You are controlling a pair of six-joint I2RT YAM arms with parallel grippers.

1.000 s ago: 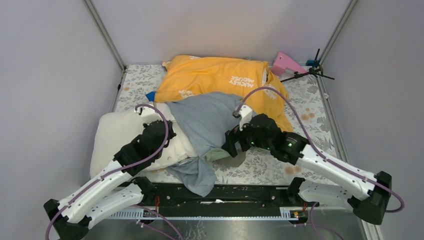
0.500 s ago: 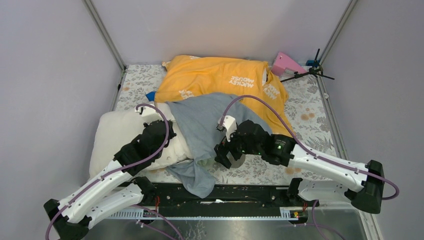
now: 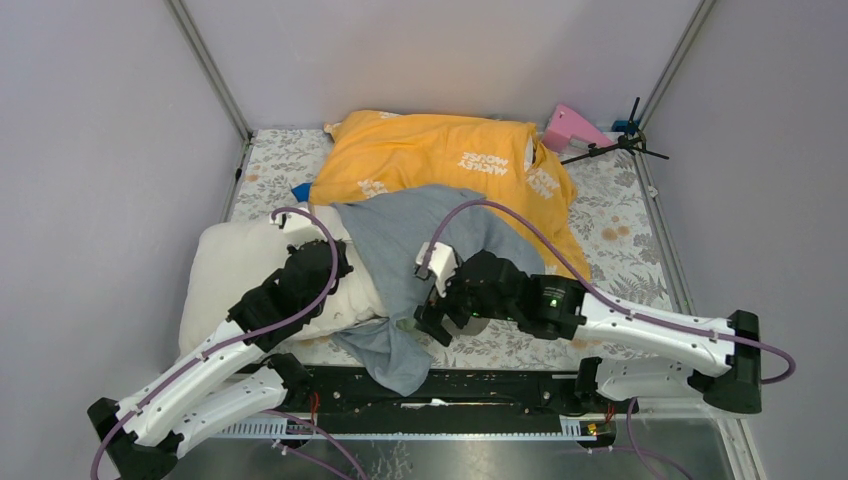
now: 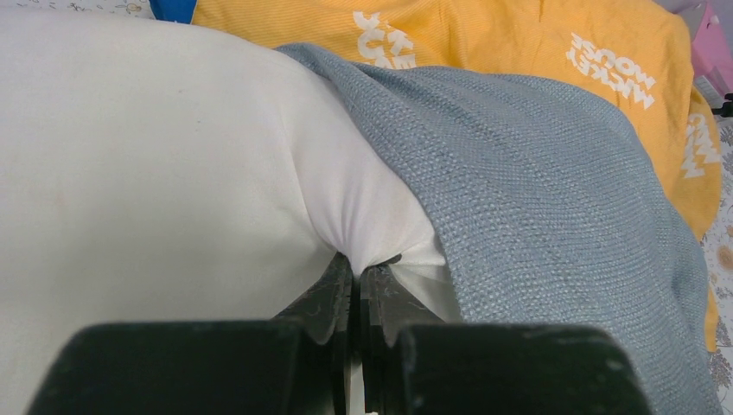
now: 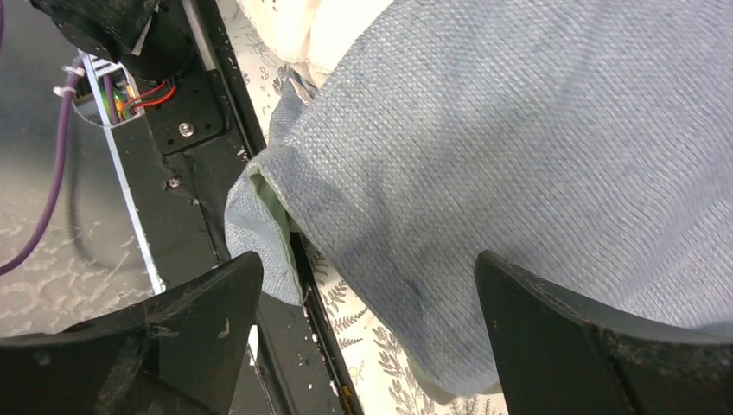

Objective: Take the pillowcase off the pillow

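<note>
Your top view looks down from behind over the whole table (image 3: 620, 215). Your left wrist view sits tight against the pillow (image 4: 130, 173), facing the far end; your right looks steeply down, close on the pillowcase (image 5: 536, 156), which all three share.

Bright, even light; faint, soft shadows

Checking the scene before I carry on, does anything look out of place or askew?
Yes. A loose end of the grey-blue pillowcase droops off the table's near edge onto the black mounting rail between the arm bases. The rest is partly peeled off the white pillow, which the left gripper pinches.
</note>
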